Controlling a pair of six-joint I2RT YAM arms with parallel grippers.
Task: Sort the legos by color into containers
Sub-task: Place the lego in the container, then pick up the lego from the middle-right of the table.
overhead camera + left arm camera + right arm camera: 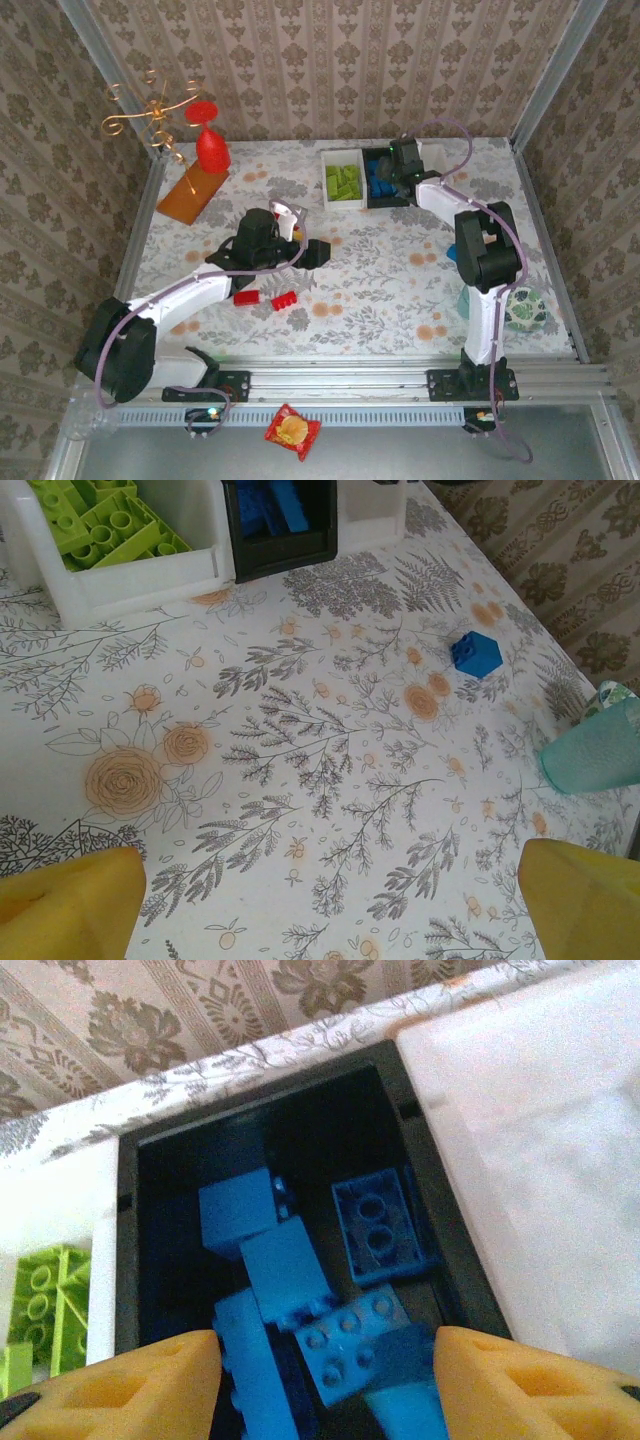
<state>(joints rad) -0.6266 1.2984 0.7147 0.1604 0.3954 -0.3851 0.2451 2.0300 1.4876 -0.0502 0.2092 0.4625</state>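
Three containers stand in a row at the back. The white bin point(343, 180) holds lime green legos point(100, 525). Beside it, the black bin point(380, 185) holds several blue legos point(270, 1260). Another white bin point(540, 1160) lies to the black one's right. My right gripper point(325, 1380) hangs open above the black bin point(125, 1260); a blue brick point(350, 1345) lies below the gap, touching neither finger. My left gripper point(330, 920) is wide open over bare tablecloth. Two red legos point(265, 298) lie near the left arm. One blue lego point(476, 654) lies mid-table.
A red goblet and a flat orange-brown board are at the back left. A teal cup point(600, 745) sits by the right arm's base. A red snack packet point(292, 430) lies in front of the rail.
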